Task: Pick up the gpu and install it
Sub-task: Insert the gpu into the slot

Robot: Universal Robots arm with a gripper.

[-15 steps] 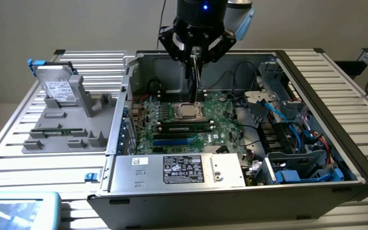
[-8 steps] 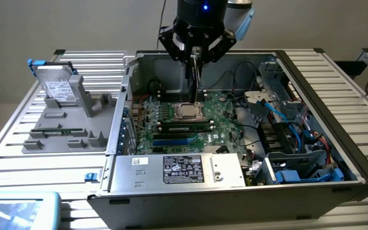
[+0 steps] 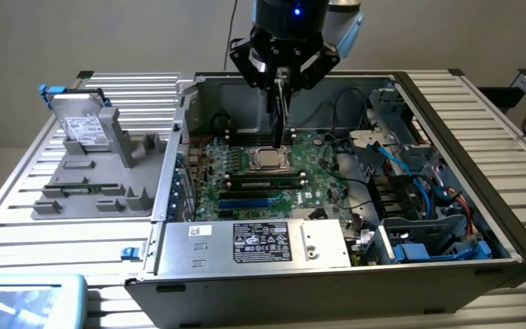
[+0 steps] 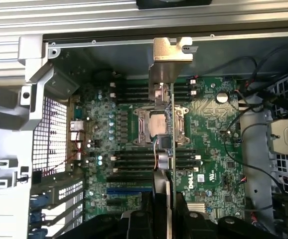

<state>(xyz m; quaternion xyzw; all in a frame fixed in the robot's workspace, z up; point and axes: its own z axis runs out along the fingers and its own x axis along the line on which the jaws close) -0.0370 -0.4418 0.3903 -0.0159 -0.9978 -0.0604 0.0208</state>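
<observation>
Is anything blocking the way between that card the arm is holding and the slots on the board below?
Nothing visible does. The gripper holds the card edge-down above the processor; the blue slot further along the board lies bare, no cable across it.

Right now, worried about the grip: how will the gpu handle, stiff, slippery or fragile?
Probably stiff: the gpu hangs straight, edge-on, from the claw. Likely light, being so thin. Its smooth metal bracket sits far from the grip, so it might twist or slip if bumped.
</observation>
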